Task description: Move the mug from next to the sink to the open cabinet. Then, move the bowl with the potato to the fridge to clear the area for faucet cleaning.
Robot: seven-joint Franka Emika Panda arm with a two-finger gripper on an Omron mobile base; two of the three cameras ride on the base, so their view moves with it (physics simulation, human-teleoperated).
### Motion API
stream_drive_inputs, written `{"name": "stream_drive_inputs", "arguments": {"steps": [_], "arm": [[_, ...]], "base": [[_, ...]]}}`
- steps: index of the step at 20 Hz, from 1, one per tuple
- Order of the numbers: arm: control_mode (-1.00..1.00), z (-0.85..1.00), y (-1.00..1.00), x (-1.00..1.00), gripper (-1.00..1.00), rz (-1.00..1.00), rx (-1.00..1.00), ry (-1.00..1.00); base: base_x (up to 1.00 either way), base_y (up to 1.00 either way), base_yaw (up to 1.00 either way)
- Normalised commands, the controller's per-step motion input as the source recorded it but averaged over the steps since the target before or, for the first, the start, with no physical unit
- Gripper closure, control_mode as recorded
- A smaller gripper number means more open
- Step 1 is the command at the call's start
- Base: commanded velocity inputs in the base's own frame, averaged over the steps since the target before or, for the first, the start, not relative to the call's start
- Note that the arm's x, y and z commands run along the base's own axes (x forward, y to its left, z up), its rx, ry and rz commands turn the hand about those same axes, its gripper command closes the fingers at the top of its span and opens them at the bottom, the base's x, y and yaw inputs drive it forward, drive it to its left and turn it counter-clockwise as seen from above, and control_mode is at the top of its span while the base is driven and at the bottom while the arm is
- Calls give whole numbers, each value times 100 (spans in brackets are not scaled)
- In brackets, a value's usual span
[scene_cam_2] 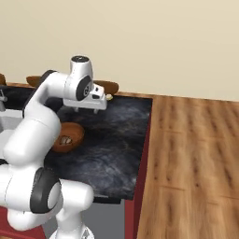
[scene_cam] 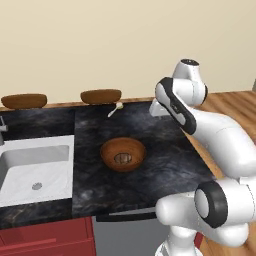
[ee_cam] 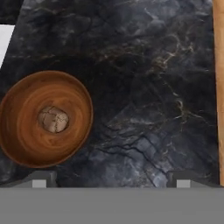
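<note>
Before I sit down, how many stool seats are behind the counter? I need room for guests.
3. One stool seat is at the far left behind the counter, another to the right of it, the third behind the counter's middle near the spoon. More may lie out of view.

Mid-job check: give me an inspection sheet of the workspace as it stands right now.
Surface: black marbled counter, bare around the bowl.
Job's things: bowl upright on the counter beside the sink, potato lying in its middle; faucet partly in view at the left edge.
Clutter: a small pale spoon-like item near the counter's far edge; too small to tell more.
Grippers: gripper open, holding nothing, above the counter to one side of the bowl.
Cables: nothing seen.
Surroundings: three brown stool seats behind the counter, wooden floor, red drawer fronts.
</note>
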Motion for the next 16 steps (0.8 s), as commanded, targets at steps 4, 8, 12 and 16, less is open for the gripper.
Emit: {"name": "stream_drive_inputs", "arguments": {"steps": [4,8,12,16], "arm": [[-100,-42,24,42,-100,-2,1,17],[-100,-39,21,21,-100,0,4,18],[-100,-41,8,7,-100,0,12,16],[-100,-66,15,11,-100,0,0,3]], "base": [[0,0,0],[0,0,0],[0,0,0],[0,0,0]]}}
